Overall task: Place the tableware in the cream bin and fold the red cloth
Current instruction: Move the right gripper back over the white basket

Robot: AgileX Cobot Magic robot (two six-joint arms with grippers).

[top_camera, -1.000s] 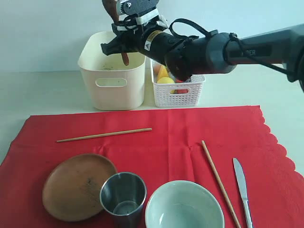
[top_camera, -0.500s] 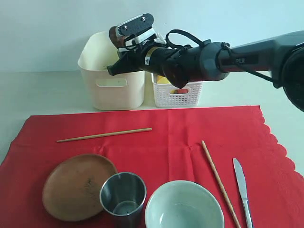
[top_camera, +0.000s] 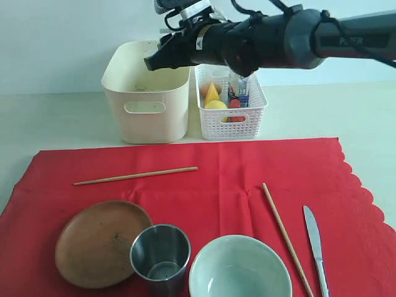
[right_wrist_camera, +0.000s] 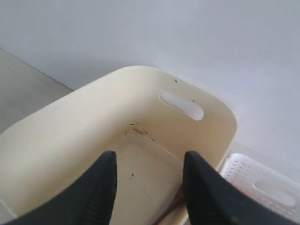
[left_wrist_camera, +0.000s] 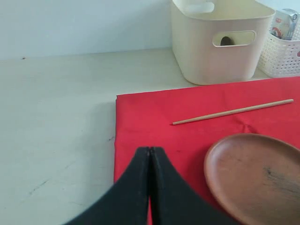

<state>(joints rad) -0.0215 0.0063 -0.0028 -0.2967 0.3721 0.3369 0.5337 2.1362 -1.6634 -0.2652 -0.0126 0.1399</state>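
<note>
The right claw (right_wrist_camera: pixel 151 158) hangs released, its two black fingers spread with nothing between them, directly above the open cream bin (top_camera: pixel 145 102). A white basket (top_camera: pixel 230 120) stands just beside the bin. Well apart from that claw, the red cloth (top_camera: pixel 216 161) lies flat, bearing the wooden plate (top_camera: pixel 99 241), steel cup (top_camera: pixel 161 253), pale bowl (top_camera: pixel 240 267), one chopstick (top_camera: pixel 136 176), a second chopstick (top_camera: pixel 286 238) and the knife (top_camera: pixel 314 238). The left claw (left_wrist_camera: pixel 150 151) is clenched on nothing above the cloth's edge, with the plate near it.
</note>
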